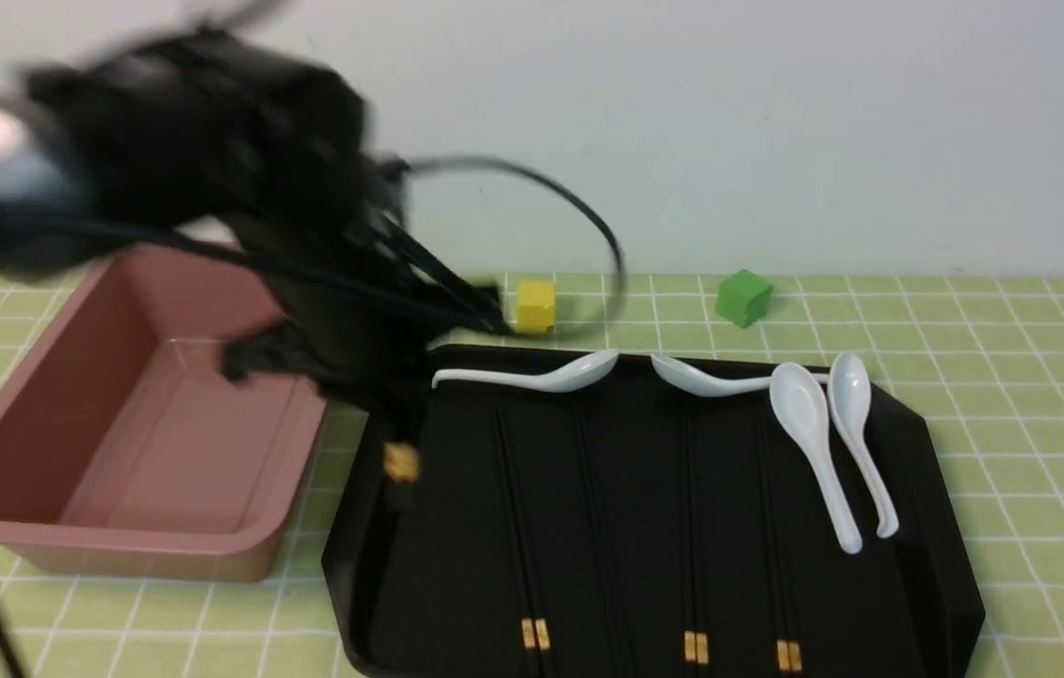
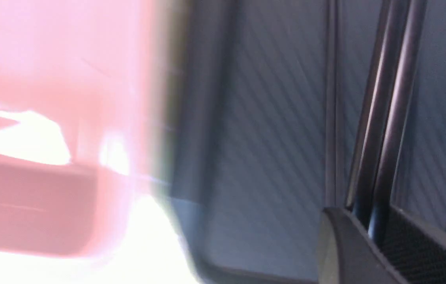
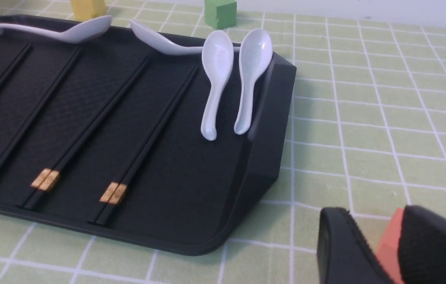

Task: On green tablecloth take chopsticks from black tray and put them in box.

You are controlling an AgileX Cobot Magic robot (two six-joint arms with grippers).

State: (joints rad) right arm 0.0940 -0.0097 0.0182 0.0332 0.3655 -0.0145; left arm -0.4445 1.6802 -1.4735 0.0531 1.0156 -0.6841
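The black tray (image 1: 927,527) lies on the green tablecloth (image 1: 1012,377), with several pairs of chopsticks (image 1: 695,646) lying in it; they also show in the right wrist view (image 3: 114,192). The pink box (image 1: 52,395) stands left of the tray and is empty. My left gripper (image 1: 386,400), blurred, is over the tray's left edge beside the box. It is shut on one pair of chopsticks (image 2: 385,118), whose gold band (image 1: 400,461) hangs below it. My right gripper (image 3: 373,221) hovers over the cloth right of the tray, with its jaws a little apart.
Several white spoons (image 1: 810,424) rest along the tray's far edge. A yellow cube (image 1: 535,306) and a green cube (image 1: 743,298) sit behind the tray near the wall. An orange block (image 3: 388,240) lies on the cloth at my right gripper.
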